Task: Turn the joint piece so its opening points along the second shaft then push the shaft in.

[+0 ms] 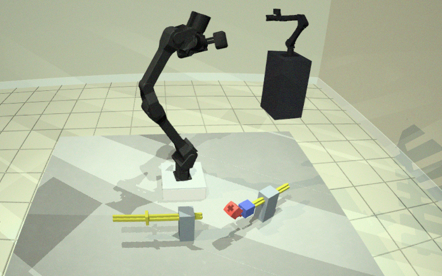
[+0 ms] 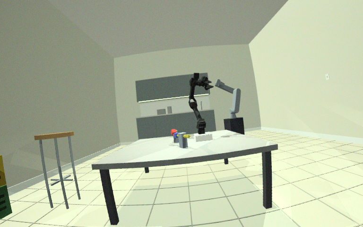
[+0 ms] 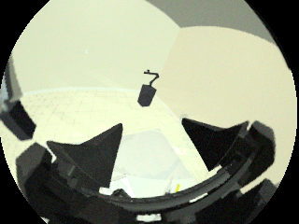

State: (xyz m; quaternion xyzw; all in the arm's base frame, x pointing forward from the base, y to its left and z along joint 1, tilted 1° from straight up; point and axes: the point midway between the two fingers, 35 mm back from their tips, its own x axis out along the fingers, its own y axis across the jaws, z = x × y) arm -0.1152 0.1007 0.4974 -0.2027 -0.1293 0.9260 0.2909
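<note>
1. Hand (image 1: 203,46) (image 2: 211,84) (image 3: 153,123): spread wide, holding nothing, raised high above the white base (image 1: 183,194) (image 2: 203,137).
2. Red joint piece (image 1: 231,209) (image 2: 173,131): in the top view, lower right of the white base, tilted, joined to the blue cube (image 1: 246,208) (image 2: 175,135).
3. Sliding rod (image 1: 163,217): through its gray block (image 1: 186,223), lower left to just below the white base, apart from the red joint piece.

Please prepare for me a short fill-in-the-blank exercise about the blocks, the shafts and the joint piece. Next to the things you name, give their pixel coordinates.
The joint's outer piece (image 1: 232,210) (image 2: 173,131) is coloured ____.
The piece beside it, a cube (image 1: 246,208), is coloured ____.
Both shafts are coloured ____.
The opening in the outer piece has the shape of a ____.

Missing words: red; blue; yellow; cross.
</note>
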